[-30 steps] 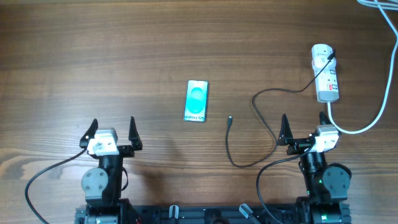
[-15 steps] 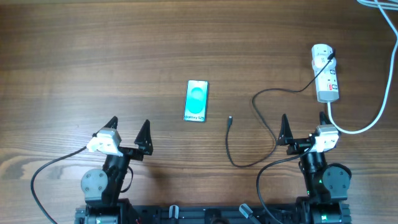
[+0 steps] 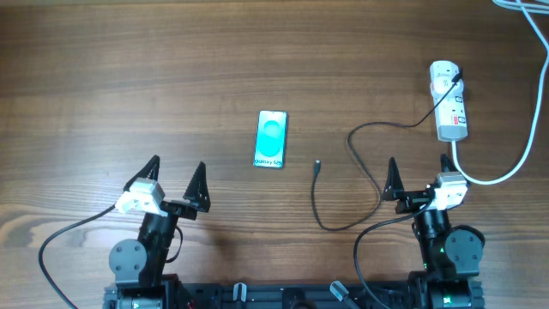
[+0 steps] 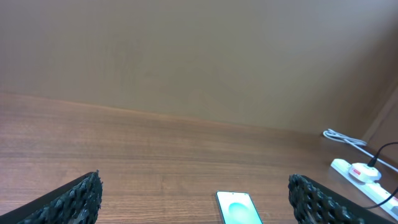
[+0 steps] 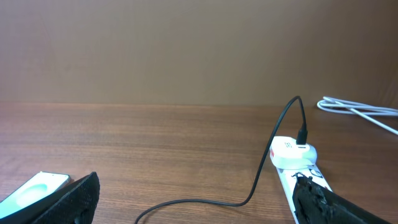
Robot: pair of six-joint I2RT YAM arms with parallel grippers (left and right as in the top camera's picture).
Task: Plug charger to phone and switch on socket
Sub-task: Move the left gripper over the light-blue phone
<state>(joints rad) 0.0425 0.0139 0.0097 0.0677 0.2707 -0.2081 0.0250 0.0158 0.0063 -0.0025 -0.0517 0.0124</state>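
Observation:
The phone (image 3: pixel 271 139) lies flat mid-table, cyan screen up; it also shows in the left wrist view (image 4: pixel 238 208) and at the right wrist view's lower left edge (image 5: pixel 31 188). The charger cable (image 3: pixel 364 176) runs from its loose connector tip (image 3: pixel 316 166) in a loop to a plug in the white socket strip (image 3: pixel 449 103), seen also in the right wrist view (image 5: pixel 292 152). My left gripper (image 3: pixel 175 178) is open and empty, near-left of the phone. My right gripper (image 3: pixel 419 174) is open and empty, near the strip's front end.
The strip's thick white cord (image 3: pixel 515 167) curves along the right edge of the table and off the far right corner. A beige wall stands behind the table. Both arm bases sit at the near edge.
My left gripper has swung to the right and turned towards the phone. The right arm, phone and cable have not moved.

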